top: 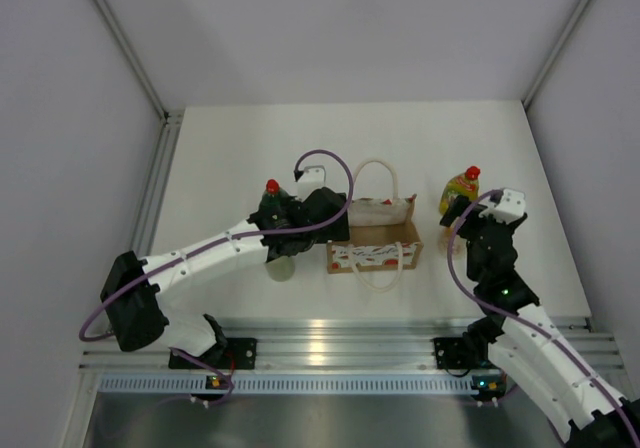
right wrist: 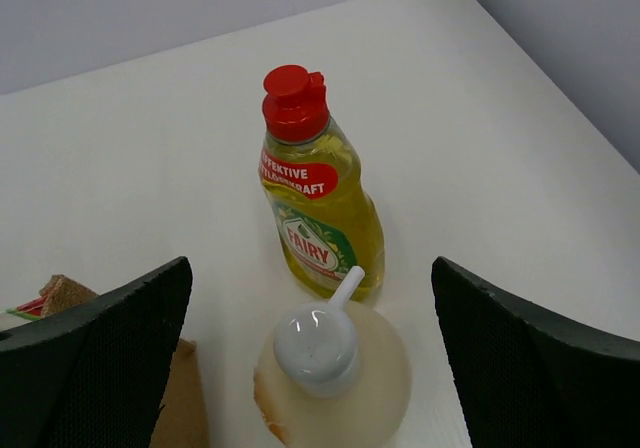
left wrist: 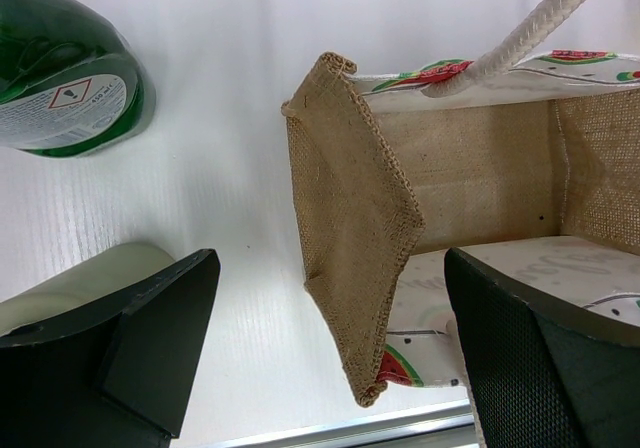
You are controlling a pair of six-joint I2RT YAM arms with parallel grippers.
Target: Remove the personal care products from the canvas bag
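The canvas bag stands mid-table with its mouth open, and what shows of its inside is empty. My left gripper is open over the bag's left end wall, one finger outside and one over the inside. The dark green bottle stands left of it and also shows in the left wrist view. The pale cylindrical bottle lies by the left finger. My right gripper is open above the cream bottle, not touching it. The yellow bottle stands just behind it.
The bag's rope handles loop out toward the back and front. A metal rail runs along the table's near edge. White walls close in the left, right and back sides. A corner of the bag shows beside my right gripper's left finger.
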